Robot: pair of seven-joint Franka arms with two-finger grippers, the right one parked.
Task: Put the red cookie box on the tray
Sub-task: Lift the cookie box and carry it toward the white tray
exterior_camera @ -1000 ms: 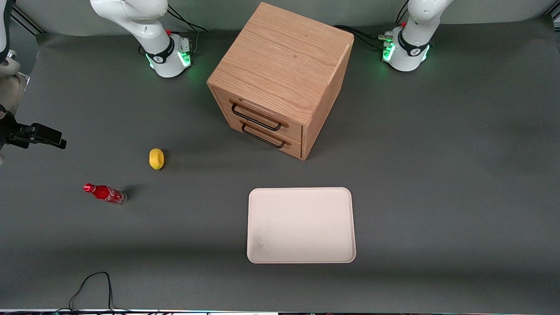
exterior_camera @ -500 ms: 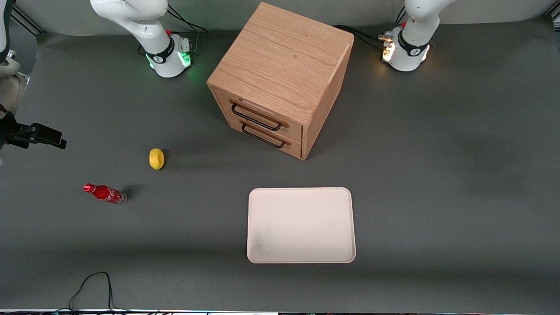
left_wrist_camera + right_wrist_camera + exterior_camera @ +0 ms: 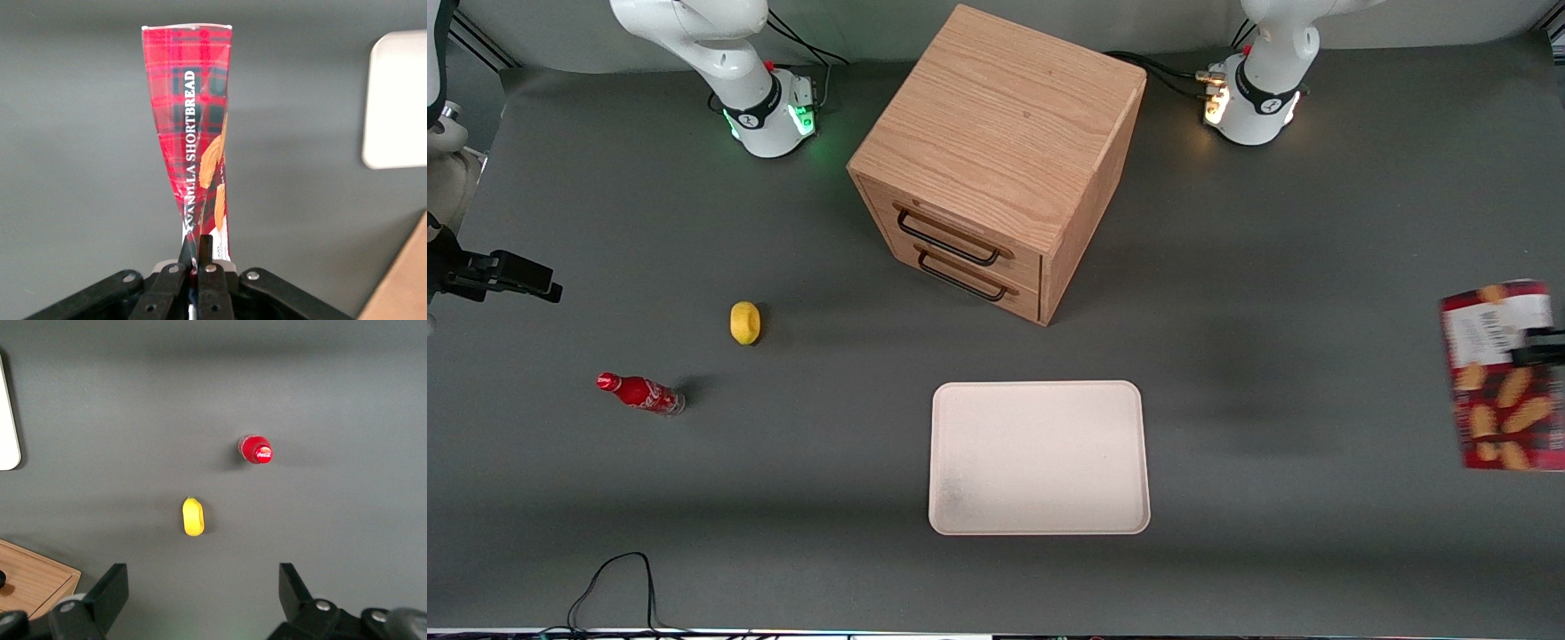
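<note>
The red cookie box [image 3: 1498, 378], dark-red plaid with cookie pictures and a white label, hangs in the air above the table at the working arm's end. My left gripper [image 3: 1532, 352] is shut on its edge near the label. In the left wrist view the fingers [image 3: 206, 245] pinch the thin end of the red cookie box [image 3: 190, 113], which stretches away from the gripper [image 3: 198, 243]. The cream-white tray [image 3: 1039, 458] lies flat and bare near the table's front, nearer the front camera than the cabinet; a corner of the tray [image 3: 400, 100] shows in the wrist view.
A wooden two-drawer cabinet [image 3: 996, 160] stands mid-table, both drawers shut. A yellow lemon [image 3: 744, 322] and a small red cola bottle [image 3: 640, 392] lie toward the parked arm's end. A black cable [image 3: 614, 578] loops at the front edge.
The red cookie box, held in my left gripper, has come into the front view from the working arm's end; it was out of view before. Everything else stays put.
</note>
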